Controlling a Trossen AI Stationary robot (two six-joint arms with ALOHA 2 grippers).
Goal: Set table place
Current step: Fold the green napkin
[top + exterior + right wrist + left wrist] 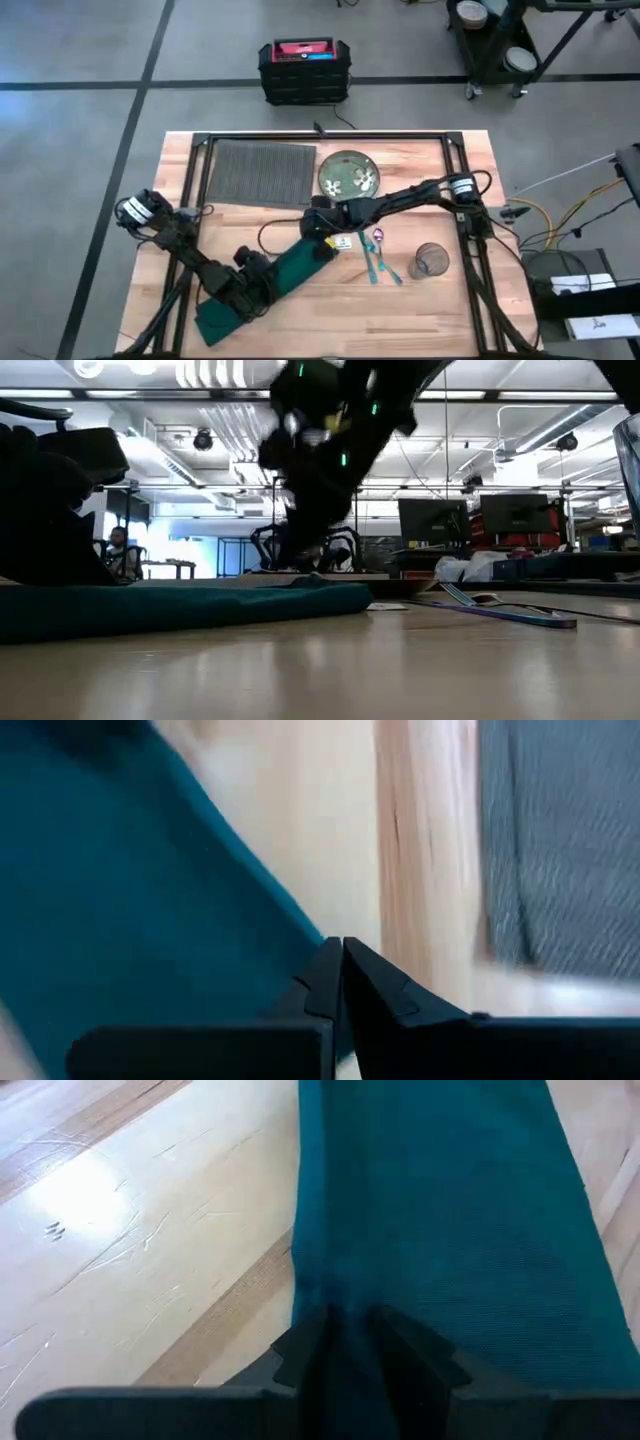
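Left gripper (345,1342) pinched onto the near end of the green napkin (268,285), right gripper (342,970) closed at its far corner, placemat (260,171) at the table's (330,320) far left, plate (349,173) beside it

Table (420,310): pale jointed wood with a slight sheen. Napkin (285,275): matt teal cloth. Placemat (260,172): grey, ribbed, seemingly woven.

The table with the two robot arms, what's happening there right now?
Both arms are working the green napkin on the table. The left gripper is shut on one end of it, and the right gripper is closed at the other end. The grey placemat, plate, cutlery and glass lie untouched.
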